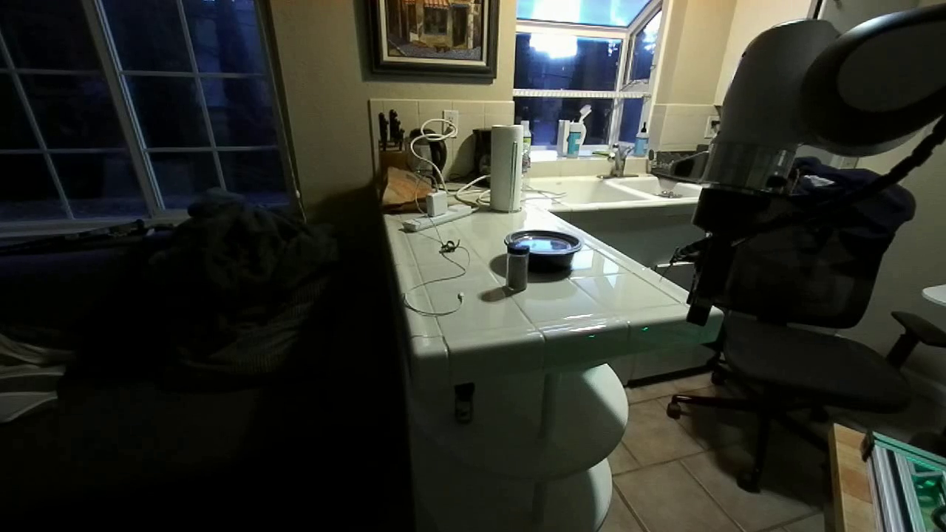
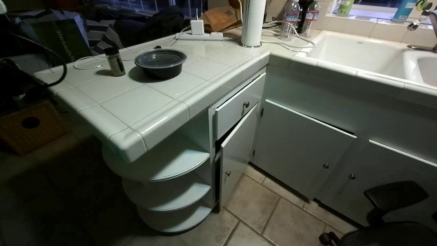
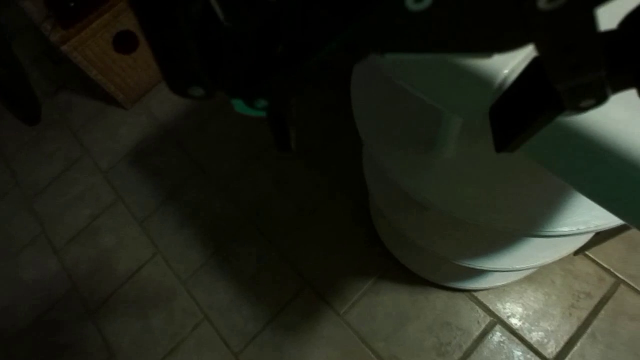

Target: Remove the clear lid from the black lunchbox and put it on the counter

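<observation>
The black lunchbox [image 1: 556, 260] is a low round container on the white tiled counter [image 1: 480, 318]. It also shows in an exterior view [image 2: 164, 72]. The clear lid [image 1: 545, 241] lies across its top with a bluish sheen, and it looks flat there in an exterior view [image 2: 159, 58]. My gripper [image 3: 397, 142] is open and empty, its two black fingers wide apart in the wrist view, over the floor and the rounded shelves. In an exterior view my gripper [image 1: 698, 314] hangs beside the counter's near end, well apart from the lunchbox. The wrist view does not show the lunchbox or lid.
A small dark-capped jar [image 1: 517, 270] stands beside the lunchbox. A white cable [image 1: 436, 295] lies along the counter, with a power strip [image 2: 201, 36] and a paper-towel roll [image 2: 252, 24] behind. Rounded shelves [image 3: 475, 190] stand below. An office chair [image 1: 813, 369] is nearby.
</observation>
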